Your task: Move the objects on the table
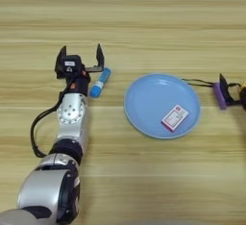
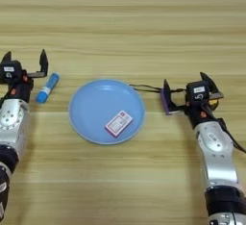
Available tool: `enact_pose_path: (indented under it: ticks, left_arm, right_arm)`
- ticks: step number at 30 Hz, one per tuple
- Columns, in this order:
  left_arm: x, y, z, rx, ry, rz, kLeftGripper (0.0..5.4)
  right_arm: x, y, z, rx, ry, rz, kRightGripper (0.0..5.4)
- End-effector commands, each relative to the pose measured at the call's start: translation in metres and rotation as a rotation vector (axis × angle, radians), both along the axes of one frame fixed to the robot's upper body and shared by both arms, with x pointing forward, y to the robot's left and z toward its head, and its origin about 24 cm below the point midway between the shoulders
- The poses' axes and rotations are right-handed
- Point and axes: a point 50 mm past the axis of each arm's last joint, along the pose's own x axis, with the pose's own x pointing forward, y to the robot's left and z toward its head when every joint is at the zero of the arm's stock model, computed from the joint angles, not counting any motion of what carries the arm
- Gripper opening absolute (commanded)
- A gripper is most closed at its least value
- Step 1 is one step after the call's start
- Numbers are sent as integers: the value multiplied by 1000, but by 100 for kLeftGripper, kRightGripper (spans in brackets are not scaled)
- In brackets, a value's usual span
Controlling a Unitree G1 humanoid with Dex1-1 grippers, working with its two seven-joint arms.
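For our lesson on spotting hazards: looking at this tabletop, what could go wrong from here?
1. The left gripper stands open with the blue tube just outside its right jaw; closing or shifting may roll the tube away.
2. The right gripper has the purple stick against one jaw; near it a black cord trails toward the blue plate and could snag.

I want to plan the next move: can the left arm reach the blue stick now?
Probably yes. The left gripper is open beside the blue stick, which lies just right of it on the table, with nothing between.
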Motion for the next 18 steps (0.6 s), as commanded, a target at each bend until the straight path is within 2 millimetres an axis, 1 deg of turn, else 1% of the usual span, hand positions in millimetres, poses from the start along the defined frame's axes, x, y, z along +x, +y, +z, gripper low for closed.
enact_pose_path:
  ticks: [1, 12, 18]
  left_arm:
    - [2, -2, 2, 9, -1, -9, 540]
    - [2, -2, 2, 10, -2, -9, 540]
    - [2, -2, 2, 11, -2, -9, 540]
  right_arm:
    - [-2, 8, -6, -19, 45, 38, 538]
    - [-5, 19, -26, -46, 154, 97, 538]
    - [-4, 20, -36, -16, 206, 101, 538]
